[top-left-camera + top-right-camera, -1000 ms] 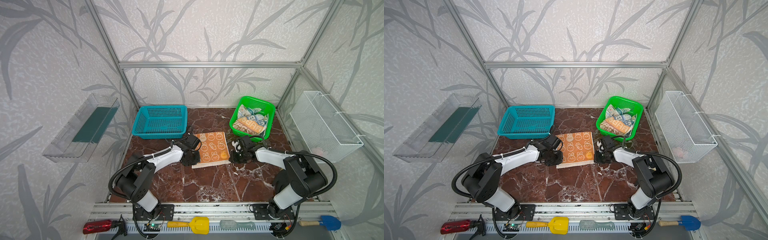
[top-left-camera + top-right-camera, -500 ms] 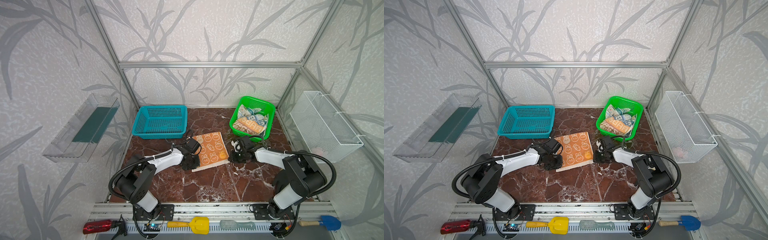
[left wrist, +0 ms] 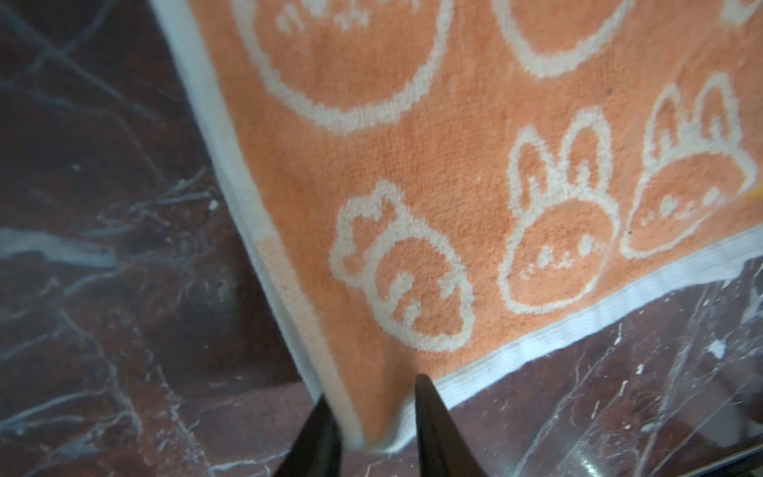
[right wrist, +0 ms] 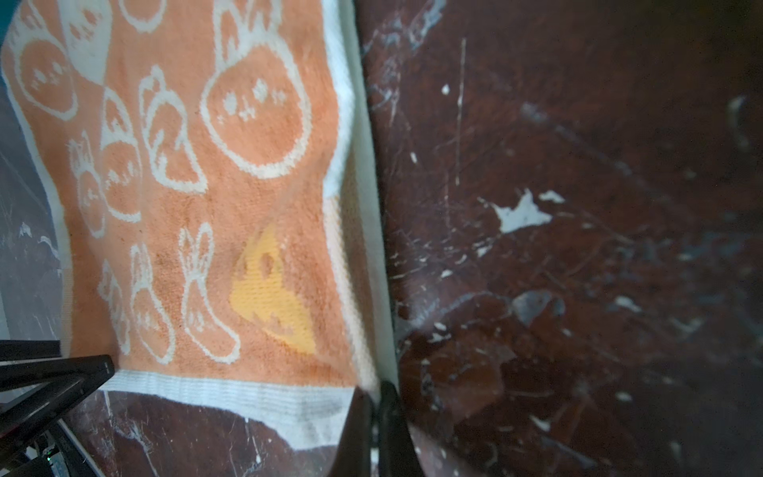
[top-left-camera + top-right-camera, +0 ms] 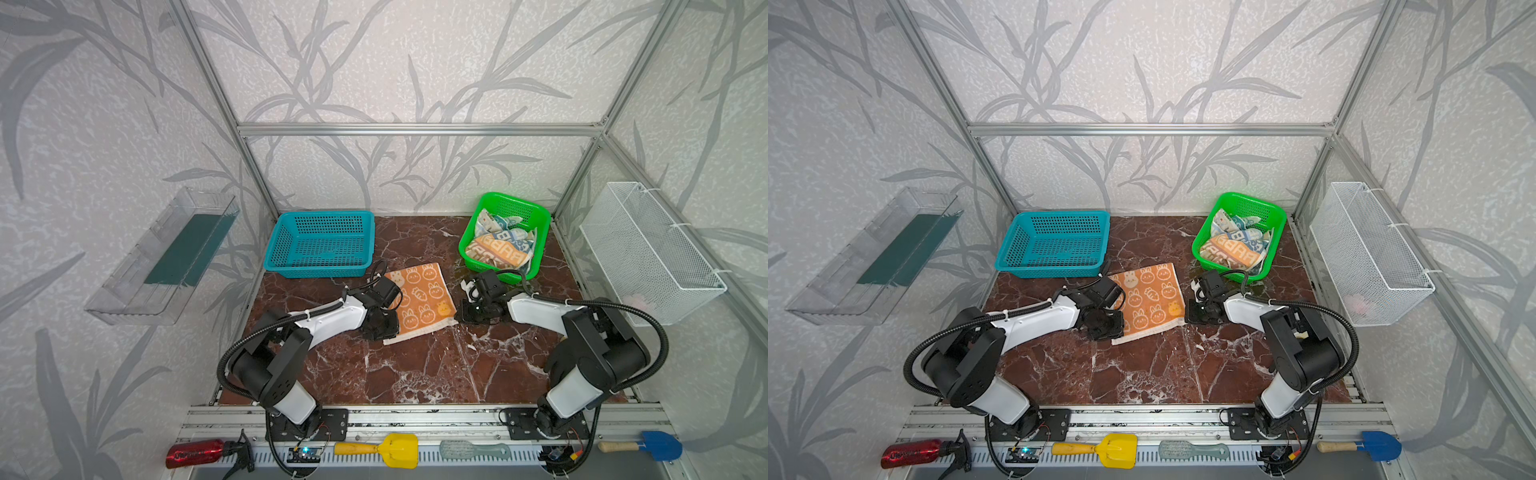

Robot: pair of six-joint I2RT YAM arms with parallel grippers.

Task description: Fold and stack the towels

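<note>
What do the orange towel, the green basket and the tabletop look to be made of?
The orange towel: terry cloth, likely cotton; looped fuzzy pile, woven white bunnies, flat ribbed white border. The green basket: moulded plastic, slightly glossy, walls pierced in a regular grid. The tabletop: red-brown marble look with white veins, smooth; real stone or printed laminate, cannot tell.

orange towel (image 4: 198, 198), corner pinched in right claw (image 4: 373, 392)
</note>
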